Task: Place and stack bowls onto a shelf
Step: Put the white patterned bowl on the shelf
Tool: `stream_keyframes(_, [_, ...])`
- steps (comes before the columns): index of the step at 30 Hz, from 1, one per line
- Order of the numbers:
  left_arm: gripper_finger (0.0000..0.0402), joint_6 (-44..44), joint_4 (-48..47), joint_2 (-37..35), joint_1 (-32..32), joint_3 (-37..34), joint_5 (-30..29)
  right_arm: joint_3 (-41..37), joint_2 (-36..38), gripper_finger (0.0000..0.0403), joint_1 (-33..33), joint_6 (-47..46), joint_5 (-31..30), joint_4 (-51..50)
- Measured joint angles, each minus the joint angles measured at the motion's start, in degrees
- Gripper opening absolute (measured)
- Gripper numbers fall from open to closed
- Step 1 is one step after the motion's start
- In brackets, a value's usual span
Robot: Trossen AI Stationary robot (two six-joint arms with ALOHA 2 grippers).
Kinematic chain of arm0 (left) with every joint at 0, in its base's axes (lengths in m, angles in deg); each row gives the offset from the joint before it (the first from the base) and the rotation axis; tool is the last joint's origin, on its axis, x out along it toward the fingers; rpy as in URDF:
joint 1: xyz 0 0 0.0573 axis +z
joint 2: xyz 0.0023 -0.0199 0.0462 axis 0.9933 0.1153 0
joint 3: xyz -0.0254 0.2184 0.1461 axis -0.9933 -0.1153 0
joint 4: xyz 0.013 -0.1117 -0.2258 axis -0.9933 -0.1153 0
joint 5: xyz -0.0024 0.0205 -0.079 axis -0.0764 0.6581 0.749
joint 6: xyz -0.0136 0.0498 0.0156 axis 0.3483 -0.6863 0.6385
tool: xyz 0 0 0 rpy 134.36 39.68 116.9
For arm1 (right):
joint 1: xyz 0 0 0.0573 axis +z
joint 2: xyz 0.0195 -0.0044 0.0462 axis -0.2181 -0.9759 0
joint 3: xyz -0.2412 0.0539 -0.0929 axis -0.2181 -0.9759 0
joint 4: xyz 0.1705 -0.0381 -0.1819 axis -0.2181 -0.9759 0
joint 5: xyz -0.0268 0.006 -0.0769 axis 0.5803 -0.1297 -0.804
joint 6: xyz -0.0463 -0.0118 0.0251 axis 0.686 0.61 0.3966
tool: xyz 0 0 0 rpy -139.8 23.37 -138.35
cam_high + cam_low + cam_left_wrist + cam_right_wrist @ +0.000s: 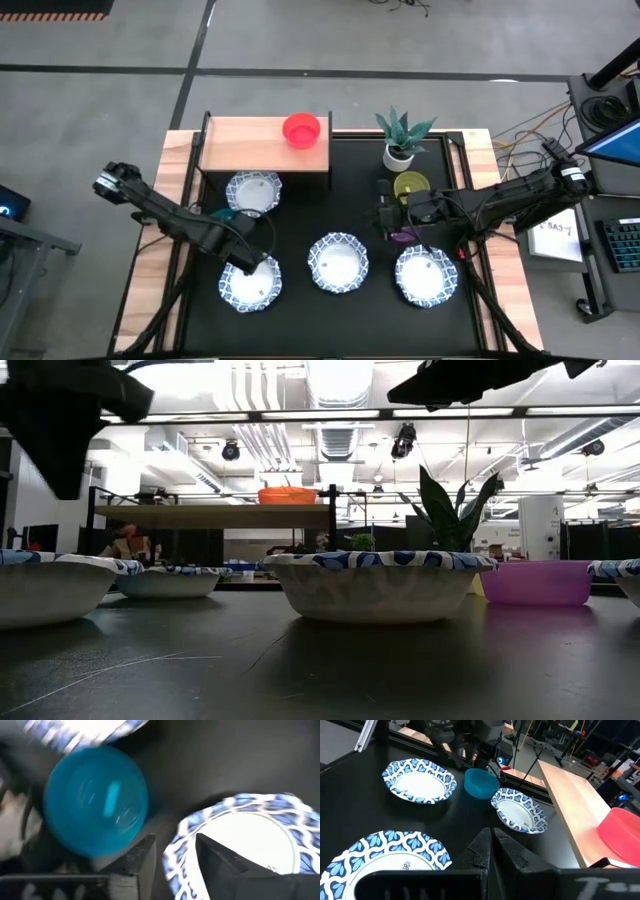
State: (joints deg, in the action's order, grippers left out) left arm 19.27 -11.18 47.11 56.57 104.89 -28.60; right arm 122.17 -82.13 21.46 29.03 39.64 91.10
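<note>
Resting on the black tabletop [300, 215], four white bowls with blue patterned rims are seen below the wooden shelf [250, 150], which stands at the table's far left corner. One patterned bowl [253, 191] sits just in front of the shelf; the second [250, 283], the third [338, 262] and the fourth [427, 275] are lined up in a row well in front of the shelf, toward the near edge. A red bowl [301, 129] is already placed on the shelf's right end. A yellow-green bowl [411, 185] is found to the right of the shelf, just in front of a small potted plant [401, 135], and a purple bowl [403, 236] lies farther forward of the shelf, partly hidden under the right arm. A small blue bowl [222, 214] is seen forward of the shelf, just beside the first patterned bowl.

The left gripper [250, 268] is positioned above the rim of the second patterned bowl; in the left wrist view its fingers [227, 862] are shown parted, with the bowl's rim below them and nothing held between them. The right gripper [385, 213] is held over the table to the right of the shelf, above the purple bowl; in the right wrist view its fingers [480, 847] are pressed together, with nothing held between them.
</note>
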Motion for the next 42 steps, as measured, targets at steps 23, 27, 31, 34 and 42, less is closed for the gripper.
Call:
stream_keyframes(23, [0.0133, -52.1, 23.15, 3.8, 13.67, -10.49, -19.31, 0.0, 0.06, 0.0009, -0.16, 2.64, -0.49, -1.9])
stream_keyframes(27, [0.0127, -52.22, 25.75, 3.8, 14.98, -13.95, -19.39, 0.0, 0.06, 0.0009, -0.17, 2.62, -0.5, -1.88])
stream_keyframes(31, [0.0126, -52.23, 29.29, 3.8, 15.02, -16.99, -20.87, 0.0, 0.06, 0.0009, -0.28, 2.49, -0.52, -1.88])
stream_keyframes(34, [0.0126, -52.19, 31.48, 3.8, 15.02, -18.48, -21.3, 0.0, 0.06, 0.0009, -0.39, 2.47, -0.52, -1.88])
stream_keyframes(42, [0.0125, -50.25, 34.36, 3.76, 15.08, -21.39, -23.84, 0.0, 0.06, 0.0009, -0.44, 2.29, -0.57, -1.9])
